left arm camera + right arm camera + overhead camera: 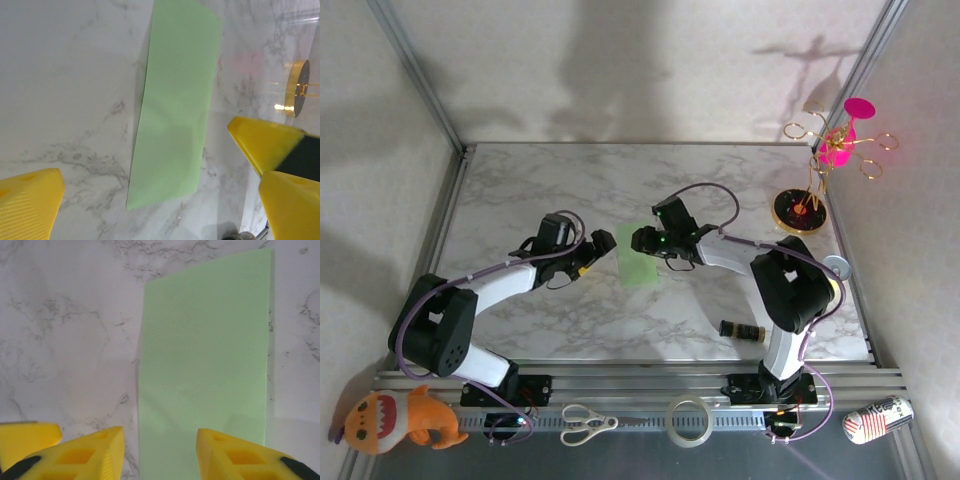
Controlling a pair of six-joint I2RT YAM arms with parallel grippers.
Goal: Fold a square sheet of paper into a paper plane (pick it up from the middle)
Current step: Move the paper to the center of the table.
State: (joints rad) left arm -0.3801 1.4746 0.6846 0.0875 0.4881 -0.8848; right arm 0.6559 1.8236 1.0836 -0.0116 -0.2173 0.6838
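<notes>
at the far left an orange plush toy (pixel 400 418) lies on the front rail, off the marble table (pixel 520 190). moving right, we see the left gripper (pixel 162 179) with its claw spread as wide as it goes and nothing in it; it hangs over the table just left of the green sheet of paper (pixel 640 262). the sheet lies flat near the middle of the table, between the two claws, and looks like a narrow rectangle with its long side running away from the arms. the right gripper (pixel 160 437) sits at the sheet's far right corner in the top view. its yellow fingers (pixel 95 455) stand partly open and grip nothing, the paper's edge running under the gap. we cannot tell whether the tips touch the paper. on the rail below lie scissors (pixel 588 423) and a tape roll (pixel 689 420). further right, a small dark bottle (pixel 742 330) lies on the table, a pink and gold stand (pixel 818 175) rises in the back corner, and a can (pixel 877 418) rests at the far right of the rail
</notes>
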